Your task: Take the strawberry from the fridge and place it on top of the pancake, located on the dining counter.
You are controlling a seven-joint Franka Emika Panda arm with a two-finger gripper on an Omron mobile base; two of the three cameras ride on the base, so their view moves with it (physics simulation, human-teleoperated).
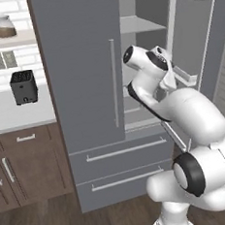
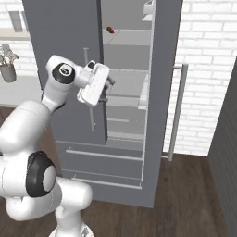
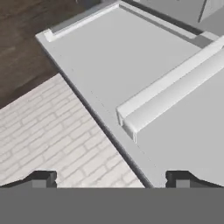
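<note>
The fridge (image 2: 134, 111) stands with its right door swung open, pale shelves showing inside. The claw (image 2: 109, 85) hangs at the opening beside the left door's handle (image 2: 88, 88), jaws spread wide and holding nothing. A small dark reddish item (image 2: 110, 29) sits on an upper shelf at about 12 o'clock from the claw; whether it is the strawberry I cannot tell

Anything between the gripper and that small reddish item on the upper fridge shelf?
In the right base view, the open gripper sits below the reddish item. Between them is only the pale grey shelf it rests on and bare fridge interior.
</note>
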